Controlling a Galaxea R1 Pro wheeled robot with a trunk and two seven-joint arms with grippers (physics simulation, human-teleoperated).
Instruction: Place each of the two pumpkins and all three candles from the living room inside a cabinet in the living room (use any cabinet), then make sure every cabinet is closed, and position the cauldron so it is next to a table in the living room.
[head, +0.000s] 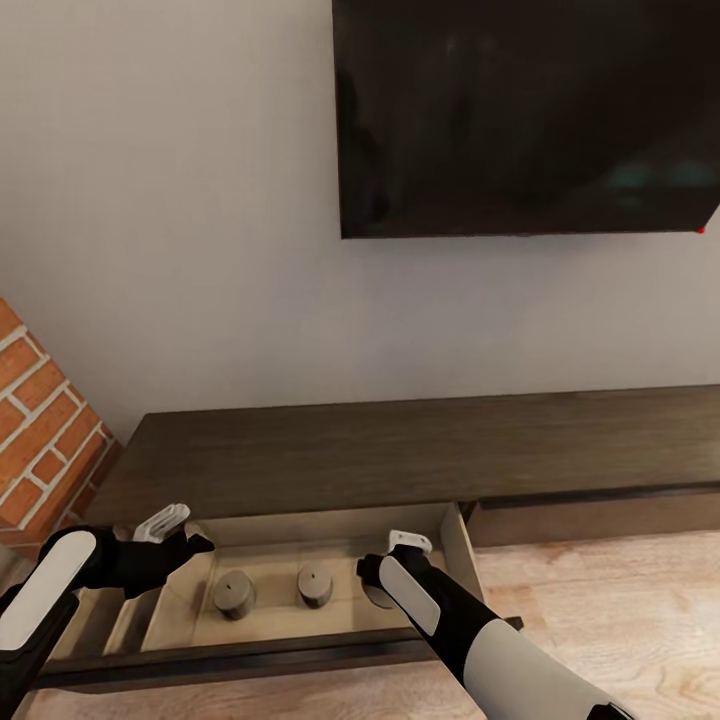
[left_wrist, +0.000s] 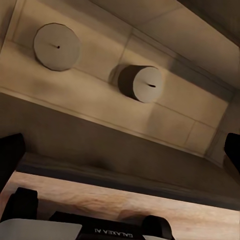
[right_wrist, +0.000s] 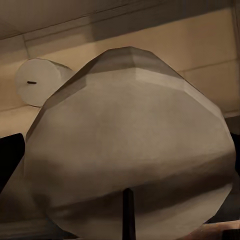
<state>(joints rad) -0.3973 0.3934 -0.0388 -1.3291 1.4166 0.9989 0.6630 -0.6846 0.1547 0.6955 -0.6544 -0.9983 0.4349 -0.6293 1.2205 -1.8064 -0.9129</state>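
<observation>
A long, low dark wooden cabinet (head: 420, 450) is seen from above against a pale wall, below a dark wall-mounted screen (head: 525, 115). One drawer (head: 455, 545) is pulled open, showing a pale interior. Two candles (head: 234, 594) (head: 315, 585) stand upright inside it, near each other but apart.

The right pincer (head: 385, 572) is lowered into the drawer's right end. In the right wrist view a third candle (right_wrist: 132, 150) sits very close between its dark fingers, apparently being set down or just let go; whether it is pinched cannot be told.

The left pincer (head: 170, 535) hovers at the drawer's left rim, fingers spread and holding nothing, probably kept ready to push the drawer shut.
</observation>
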